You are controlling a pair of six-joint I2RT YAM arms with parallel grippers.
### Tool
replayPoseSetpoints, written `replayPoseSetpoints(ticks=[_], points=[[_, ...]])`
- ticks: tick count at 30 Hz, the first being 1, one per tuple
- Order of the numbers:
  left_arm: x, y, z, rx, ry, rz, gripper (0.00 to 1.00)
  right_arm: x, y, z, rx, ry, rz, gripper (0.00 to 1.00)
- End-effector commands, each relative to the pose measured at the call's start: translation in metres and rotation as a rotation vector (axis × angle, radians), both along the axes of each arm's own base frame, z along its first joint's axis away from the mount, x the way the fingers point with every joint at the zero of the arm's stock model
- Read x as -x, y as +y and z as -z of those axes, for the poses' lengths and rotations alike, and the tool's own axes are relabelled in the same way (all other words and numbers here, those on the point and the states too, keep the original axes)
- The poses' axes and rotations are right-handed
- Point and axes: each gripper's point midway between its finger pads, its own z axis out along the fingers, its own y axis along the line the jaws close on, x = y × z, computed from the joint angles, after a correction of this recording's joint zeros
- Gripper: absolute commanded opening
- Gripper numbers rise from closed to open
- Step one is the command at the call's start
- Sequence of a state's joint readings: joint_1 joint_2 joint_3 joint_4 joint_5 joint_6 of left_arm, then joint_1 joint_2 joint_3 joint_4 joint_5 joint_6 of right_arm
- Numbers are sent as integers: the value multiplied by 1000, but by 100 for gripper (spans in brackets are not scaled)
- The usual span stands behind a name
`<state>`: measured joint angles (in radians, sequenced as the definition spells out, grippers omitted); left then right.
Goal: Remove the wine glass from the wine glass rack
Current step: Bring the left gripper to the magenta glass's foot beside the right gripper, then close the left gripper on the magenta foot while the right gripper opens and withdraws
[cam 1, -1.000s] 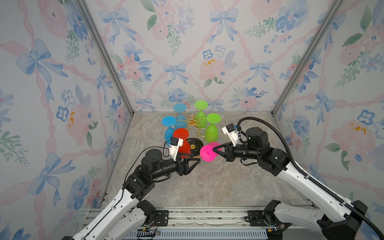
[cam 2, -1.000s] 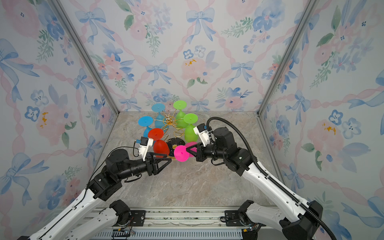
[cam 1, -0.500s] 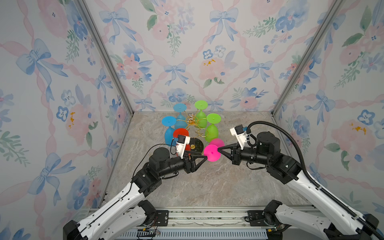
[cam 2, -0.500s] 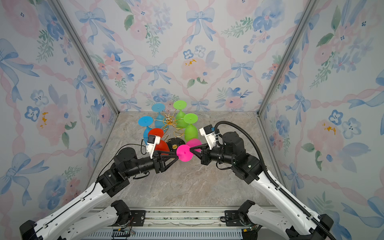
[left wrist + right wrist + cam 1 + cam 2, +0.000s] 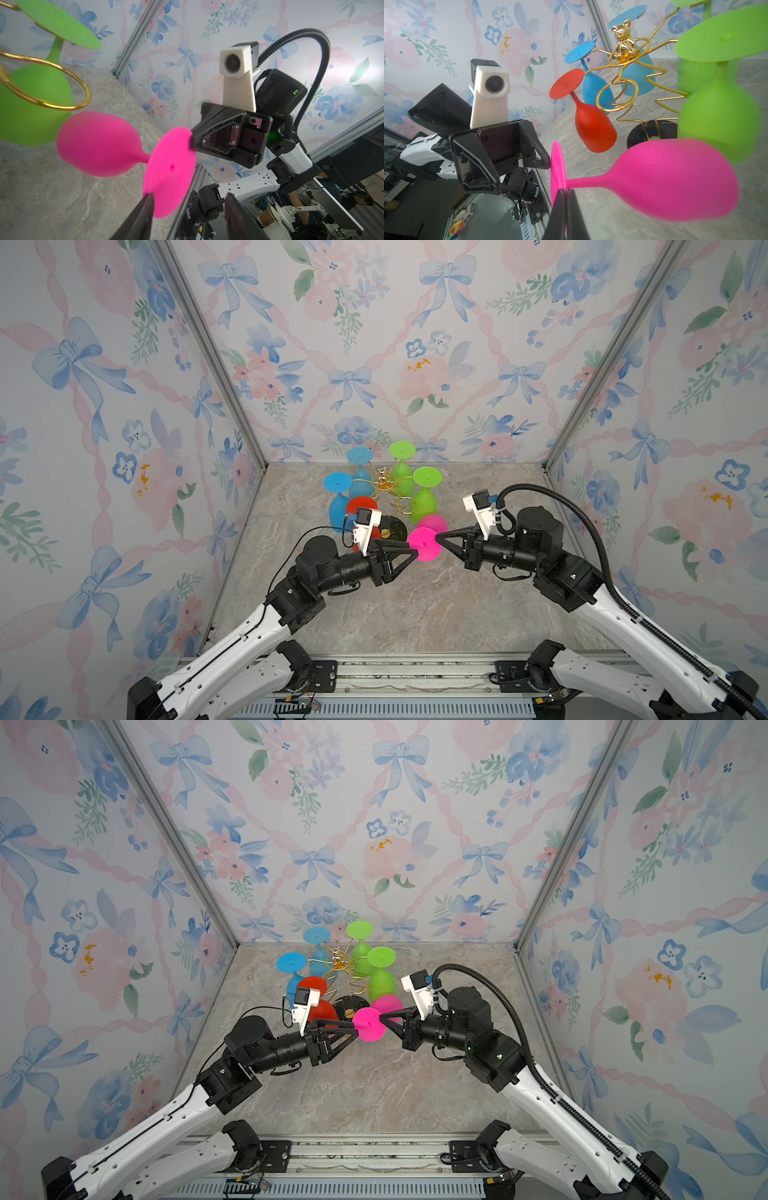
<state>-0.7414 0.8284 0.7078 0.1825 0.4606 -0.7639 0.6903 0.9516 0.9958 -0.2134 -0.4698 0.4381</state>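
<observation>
The pink wine glass (image 5: 424,545) (image 5: 370,1025) hangs sideways above the table, clear of the wine glass rack (image 5: 384,483) (image 5: 338,961). My right gripper (image 5: 437,536) (image 5: 381,1017) (image 5: 566,190) is shut on the rim of its foot; the bowl (image 5: 675,182) points toward the rack. My left gripper (image 5: 414,552) (image 5: 356,1029) (image 5: 189,194) stands open at the opposite side of the foot. One fingertip (image 5: 148,199) touches the foot's edge. The other stands well apart. The rack's gold loop (image 5: 83,91) nearest the pink bowl (image 5: 99,143) holds nothing.
A red glass (image 5: 361,506) (image 5: 591,124), two blue glasses (image 5: 338,506) and two green glasses (image 5: 424,502) hang upside down on the rack. Its round black base (image 5: 392,529) sits just behind both grippers. Floral walls close in the back and sides.
My left gripper has come forward and to the right up to the pink foot, and its jaws have narrowed. The right gripper keeps its hold, with the glass shifted slightly right.
</observation>
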Motion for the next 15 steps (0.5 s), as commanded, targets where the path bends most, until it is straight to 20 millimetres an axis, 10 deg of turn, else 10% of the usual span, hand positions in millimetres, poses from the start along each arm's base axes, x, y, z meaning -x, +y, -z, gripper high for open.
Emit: replayPoseSetpoints(ticks=[1, 15], points=[[1, -3, 1, 6, -4, 15, 55, 3, 1, -11, -36, -32, -7, 0], [-12, 0, 3, -13, -2, -59, 58, 4, -13, -7, 49, -71, 40, 0]])
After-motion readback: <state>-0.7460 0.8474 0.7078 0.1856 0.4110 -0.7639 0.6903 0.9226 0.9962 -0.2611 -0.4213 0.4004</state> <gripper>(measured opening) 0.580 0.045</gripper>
